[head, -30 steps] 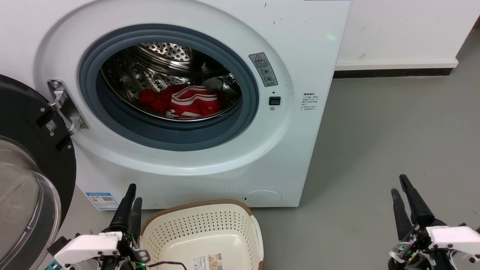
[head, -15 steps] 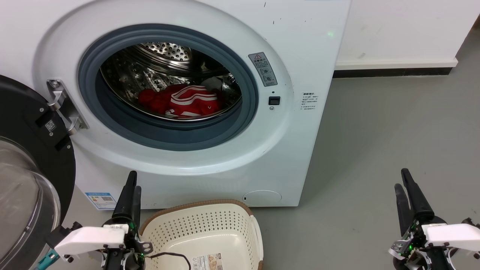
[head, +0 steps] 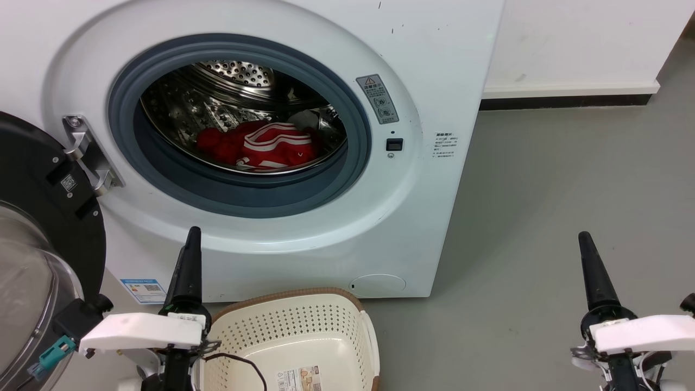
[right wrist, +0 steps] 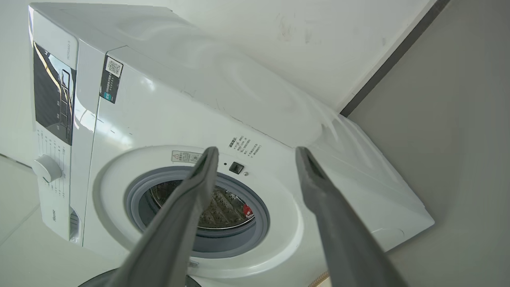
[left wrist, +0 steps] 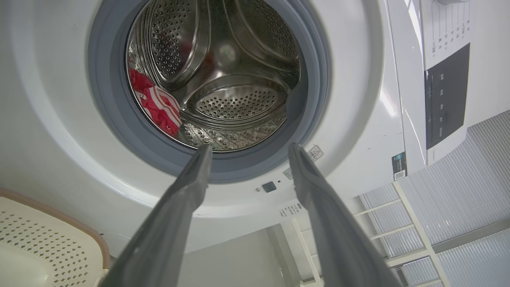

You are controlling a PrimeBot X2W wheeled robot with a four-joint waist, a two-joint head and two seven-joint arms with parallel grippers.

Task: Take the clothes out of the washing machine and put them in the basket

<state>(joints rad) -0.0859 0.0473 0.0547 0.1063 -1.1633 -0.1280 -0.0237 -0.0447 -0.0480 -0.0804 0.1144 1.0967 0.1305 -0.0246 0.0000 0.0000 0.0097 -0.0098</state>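
The red clothes (head: 260, 146) with white stripes lie at the bottom of the steel drum inside the white washing machine (head: 434, 81), whose port stands open. On the floor in front of the machine sits the cream basket (head: 288, 326), with just a paper label on its bottom. My left gripper (head: 193, 233) stands open beside the basket's left rim, pointing up at the port. The left wrist view shows that gripper (left wrist: 250, 148) open before the drum, the clothes (left wrist: 155, 105) and the basket (left wrist: 40, 235). My right gripper (head: 583, 239) is open over the floor at the right; in its wrist view it (right wrist: 257, 150) faces the machine (right wrist: 179, 99).
The black-rimmed glass door (head: 32, 228) hangs swung open at the left, close to my left arm. Grey floor (head: 543, 190) spreads to the right of the machine, up to a white wall with a dark skirting (head: 564, 100).
Both grippers have risen toward the machine and turned, so each pair of fingers now lines up as one in the head view. The head camera has shifted slightly.
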